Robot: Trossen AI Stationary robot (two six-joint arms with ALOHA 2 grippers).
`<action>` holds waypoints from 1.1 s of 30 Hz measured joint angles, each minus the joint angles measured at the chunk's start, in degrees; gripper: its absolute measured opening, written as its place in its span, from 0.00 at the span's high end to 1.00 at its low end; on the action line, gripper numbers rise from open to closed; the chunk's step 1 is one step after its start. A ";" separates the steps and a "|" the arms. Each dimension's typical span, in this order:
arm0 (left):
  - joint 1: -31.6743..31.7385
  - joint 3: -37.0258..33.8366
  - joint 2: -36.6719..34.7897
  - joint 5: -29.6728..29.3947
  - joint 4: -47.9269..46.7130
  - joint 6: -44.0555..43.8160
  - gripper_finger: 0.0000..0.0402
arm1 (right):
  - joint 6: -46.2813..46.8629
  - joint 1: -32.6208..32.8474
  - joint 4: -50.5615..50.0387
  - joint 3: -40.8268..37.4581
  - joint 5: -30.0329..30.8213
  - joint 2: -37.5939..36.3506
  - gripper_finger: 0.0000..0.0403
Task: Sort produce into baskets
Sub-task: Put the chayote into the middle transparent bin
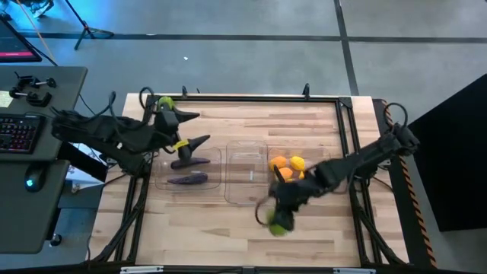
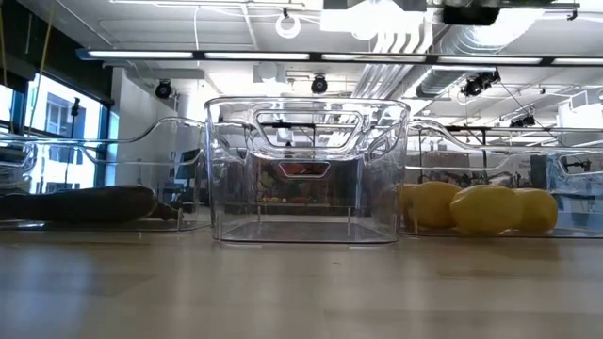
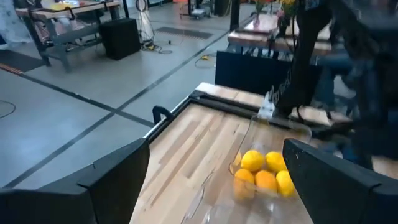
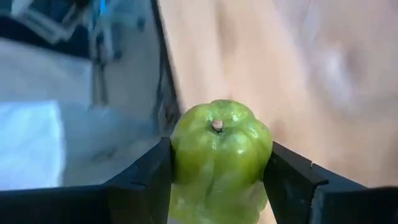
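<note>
Baskets come first by size: three clear bins sit in a row across the middle of the table point(image 1: 228, 236), which looks like one bin per kind of produce. The left basket point(image 1: 214, 169) holds two dark purple eggplants point(image 1: 188, 180), one lying flat and the other close under the left arm's fingers. The middle basket point(image 1: 245, 183) appears empty in both the high and low views, so it is probably meant for the green pieces. The right basket point(image 1: 271, 154) holds the citrus: the left wrist view shows about five yellow and orange fruits point(image 3: 261, 173) heaped together, though the exact split of lemons and oranges is hard to tell.

Left gripper point(image 1: 196, 129) hangs over the left basket with its fingers spread wide and nothing between them, apparently waiting.

Right gripper point(image 1: 278, 219) is near the table's front edge, just in front of the middle and right baskets. Its fingers press on both sides of a green bell pepper point(image 4: 219, 158), stem end facing the wrist camera, a firm sideways pinch that should keep the lumpy pepper from rolling out. A second green piece point(image 1: 165, 101) lies near the far edge by the left arm, not yet sorted
</note>
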 joint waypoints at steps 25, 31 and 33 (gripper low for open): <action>-5.73 -0.04 0.92 3.37 -2.72 -7.74 0.11 | -8.54 -15.28 5.30 2.50 20.77 0.65 0.47; -5.68 -0.04 0.96 2.30 -2.46 -9.11 0.11 | -8.95 -15.73 5.50 2.50 20.89 1.56 0.20; -5.66 -0.04 0.96 2.30 -2.48 -9.14 0.11 | -8.59 -15.85 5.60 2.50 21.09 1.68 0.10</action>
